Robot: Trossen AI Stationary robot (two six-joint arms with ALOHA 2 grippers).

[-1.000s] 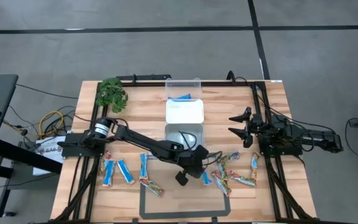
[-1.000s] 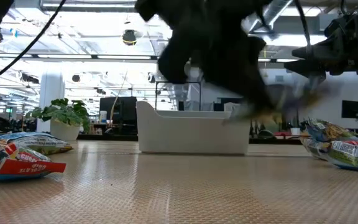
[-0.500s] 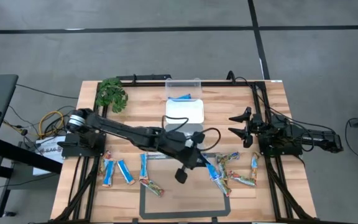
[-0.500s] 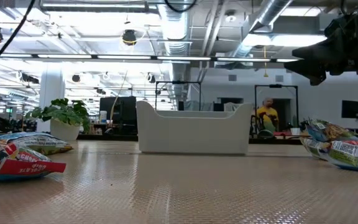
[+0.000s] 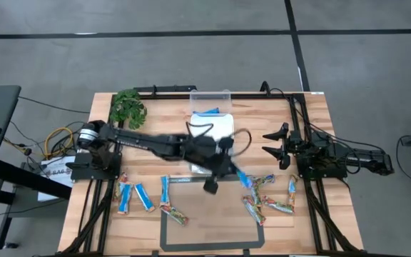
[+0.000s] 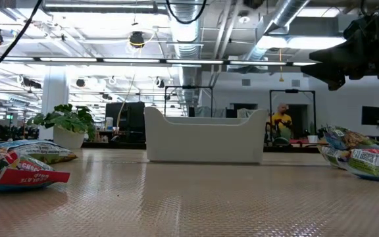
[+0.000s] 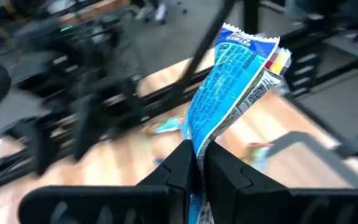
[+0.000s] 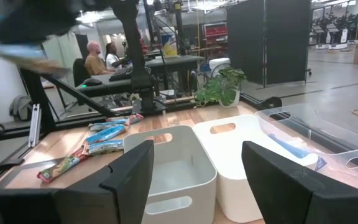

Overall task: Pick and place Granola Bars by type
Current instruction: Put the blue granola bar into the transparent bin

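Left gripper [image 7: 194, 163], jaws clamped on a blue bar [image 7: 232, 87], hangs above the middle tubs [image 5: 212, 128]; right gripper [image 5: 271, 143], jaws apart, waits right; most granola bars [image 5: 143, 198] remain unsorted on the table [image 5: 320, 121].

From above, the left pincer [image 5: 228, 170] and the blue granola bar [image 5: 246, 182] it carries are smeared by motion, so their outlines cannot be told. The left wrist view shows the bar [image 7: 232, 87] sharply, its lower end hidden between the fingers [image 7: 179, 165], with the desk [image 7: 135, 158] behind blurred. The right arm behind its pincer is cut off by the low view's edge.
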